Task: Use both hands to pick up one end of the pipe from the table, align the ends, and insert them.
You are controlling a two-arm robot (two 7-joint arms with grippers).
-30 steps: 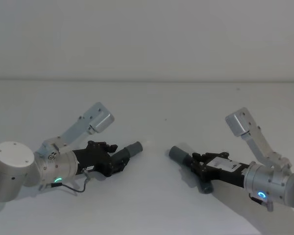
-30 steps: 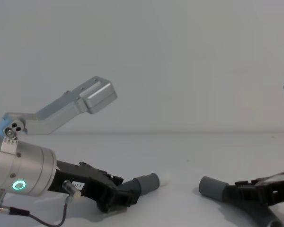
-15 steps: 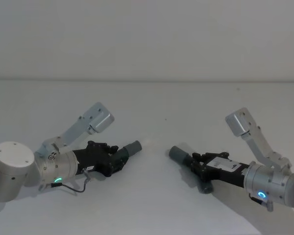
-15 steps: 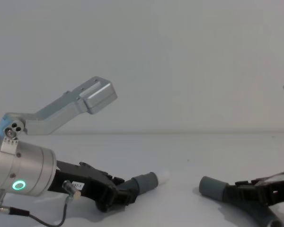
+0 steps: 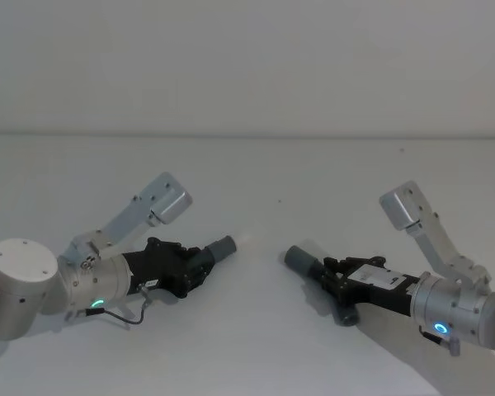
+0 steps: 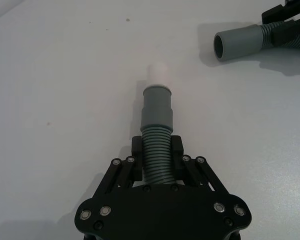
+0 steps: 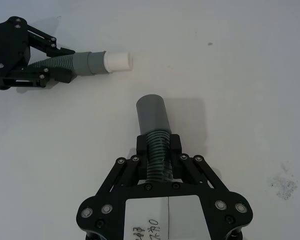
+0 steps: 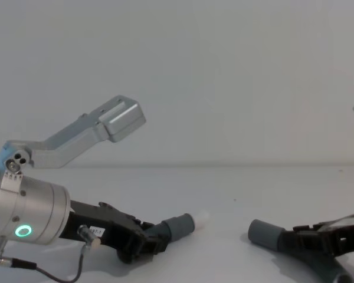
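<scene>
Your left end effector (image 5: 200, 261) is clamped on the left hose (image 6: 156, 155) just behind its cuff (image 6: 156, 107), and your right end effector (image 5: 329, 269) grips the right hose (image 7: 157, 145) likewise, both down by the worktop (image 5: 256, 346). The head view gives you the two cuffs facing each other, apart. The wrist views add the left one's white tip (image 6: 157, 75) and the open mouth of the right cuff (image 6: 240, 42).

Left cuff (image 5: 223, 246), right cuff (image 5: 299, 259) apart, perhaps on table (image 5: 256, 351).
</scene>
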